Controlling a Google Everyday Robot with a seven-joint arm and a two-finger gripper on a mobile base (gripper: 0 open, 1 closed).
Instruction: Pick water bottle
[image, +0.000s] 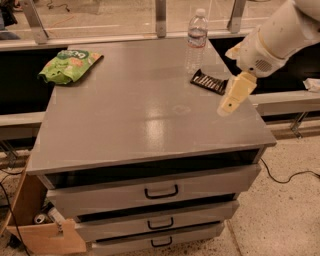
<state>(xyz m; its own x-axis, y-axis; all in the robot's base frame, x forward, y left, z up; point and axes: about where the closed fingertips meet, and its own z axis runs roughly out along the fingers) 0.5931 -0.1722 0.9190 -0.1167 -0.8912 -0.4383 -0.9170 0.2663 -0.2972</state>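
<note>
My gripper (234, 95) hangs right of centre above the cabinet top (125, 115), well short of the upright water bottle (197, 37) at top centre; likely staging my approach. Spread or closed: cannot tell.

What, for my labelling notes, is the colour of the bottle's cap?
White cap, clear bottle; camera view. The gripper hangs right of it, above the table.
</note>
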